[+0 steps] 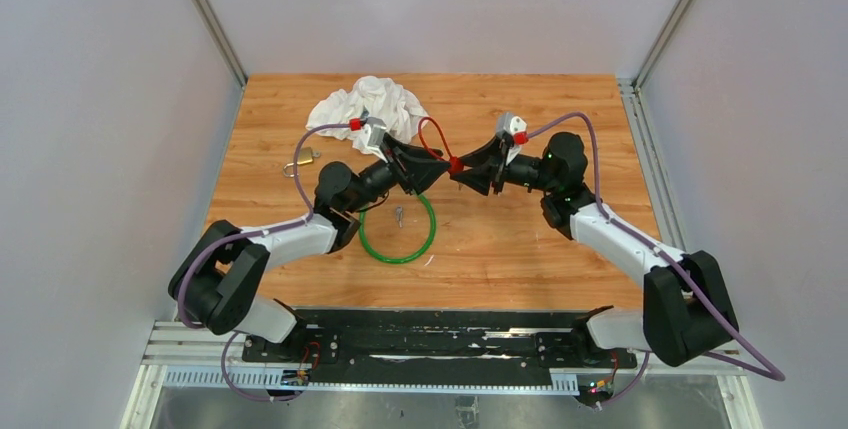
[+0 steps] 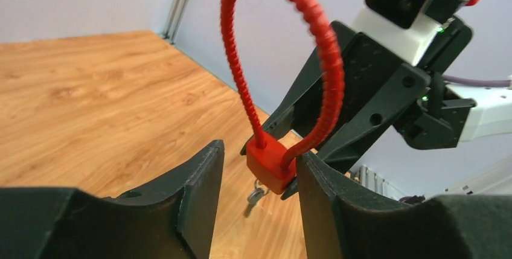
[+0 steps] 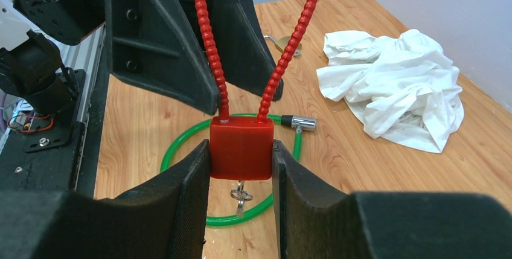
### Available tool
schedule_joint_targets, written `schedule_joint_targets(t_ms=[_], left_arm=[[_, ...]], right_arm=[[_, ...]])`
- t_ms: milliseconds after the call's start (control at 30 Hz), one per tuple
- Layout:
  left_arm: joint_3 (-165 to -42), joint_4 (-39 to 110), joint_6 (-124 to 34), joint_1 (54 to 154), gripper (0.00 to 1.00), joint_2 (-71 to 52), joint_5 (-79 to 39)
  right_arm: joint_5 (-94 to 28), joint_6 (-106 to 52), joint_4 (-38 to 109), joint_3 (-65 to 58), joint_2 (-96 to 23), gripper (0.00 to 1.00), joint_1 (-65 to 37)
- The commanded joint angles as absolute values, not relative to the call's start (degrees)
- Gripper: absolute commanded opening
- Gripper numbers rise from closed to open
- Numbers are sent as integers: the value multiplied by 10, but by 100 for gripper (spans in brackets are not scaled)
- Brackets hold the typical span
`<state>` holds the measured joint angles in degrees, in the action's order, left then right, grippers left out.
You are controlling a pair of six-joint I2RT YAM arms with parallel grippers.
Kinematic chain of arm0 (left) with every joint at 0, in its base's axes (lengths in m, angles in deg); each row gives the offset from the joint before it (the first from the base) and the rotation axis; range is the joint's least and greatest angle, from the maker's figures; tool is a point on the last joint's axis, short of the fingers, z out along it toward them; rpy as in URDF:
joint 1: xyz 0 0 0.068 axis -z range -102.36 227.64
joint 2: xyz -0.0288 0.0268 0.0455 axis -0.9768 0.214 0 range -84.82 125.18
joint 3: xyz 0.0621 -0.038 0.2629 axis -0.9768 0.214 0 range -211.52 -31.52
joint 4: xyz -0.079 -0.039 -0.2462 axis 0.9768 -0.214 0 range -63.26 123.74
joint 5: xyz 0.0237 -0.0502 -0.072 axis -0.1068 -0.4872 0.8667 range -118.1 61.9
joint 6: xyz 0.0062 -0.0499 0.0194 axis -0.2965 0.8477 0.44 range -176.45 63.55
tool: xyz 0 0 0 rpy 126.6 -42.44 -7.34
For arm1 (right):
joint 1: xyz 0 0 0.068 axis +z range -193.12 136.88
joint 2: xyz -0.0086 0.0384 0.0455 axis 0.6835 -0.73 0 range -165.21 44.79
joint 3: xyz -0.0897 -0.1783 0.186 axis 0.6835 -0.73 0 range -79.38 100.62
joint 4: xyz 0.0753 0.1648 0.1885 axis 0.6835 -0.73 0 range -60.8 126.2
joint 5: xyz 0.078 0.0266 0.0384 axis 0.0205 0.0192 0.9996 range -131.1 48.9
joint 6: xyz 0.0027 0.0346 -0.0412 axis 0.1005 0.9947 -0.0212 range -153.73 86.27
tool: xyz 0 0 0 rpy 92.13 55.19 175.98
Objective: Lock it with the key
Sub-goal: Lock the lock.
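Both arms reach in over the middle of the table point(image 1: 560, 239), elbows bent outward and wrists turned toward each other so that the two pincers meet tip to tip, raised off the wood. The right gripper point(image 1: 463, 169) is clenched on the red cable lock point(image 3: 241, 148), its black fingers point(image 3: 187, 180) pressed flat against both sides of the square body. The left gripper point(image 1: 428, 171) faces it with jaws spread, grasping nothing, the lock body just past its fingertips. The lock stands upright in the air over the table's centre, and its ribbed red cable point(image 2: 329, 47) rises from the top of the body in a closed loop with both ends seated. A small metal key point(image 3: 240, 195) shows directly beneath the body in both wrist views; whether it sits in the keyhole cannot be told. A green cable lock point(image 1: 398, 231) lies coiled on the wood toward the near edge, a crumpled white cloth point(image 1: 368, 104) lies by the far edge, and a brass padlock point(image 1: 303, 161) rests near the left edge
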<state>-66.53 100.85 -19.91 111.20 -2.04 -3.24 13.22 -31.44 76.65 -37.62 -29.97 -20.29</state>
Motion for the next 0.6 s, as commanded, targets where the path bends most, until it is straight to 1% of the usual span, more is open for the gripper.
schedule_joint_targets(t_ms=[0,200,300,567], left_arm=[[-703,922,-198,1113,54,-22,-42],[-774,755,-177,1113,62,-13,-18],[-788,728,-171,1113,64,-9,-14],[-806,656,-161,1113,64,-2,-28]], right_arm=[[120,-352,739,-342,-285,1,-200],[92,-392,682,-326,-287,1,-188],[75,-411,654,-317,-287,1,-181],[70,-411,650,-314,-288,1,-181]])
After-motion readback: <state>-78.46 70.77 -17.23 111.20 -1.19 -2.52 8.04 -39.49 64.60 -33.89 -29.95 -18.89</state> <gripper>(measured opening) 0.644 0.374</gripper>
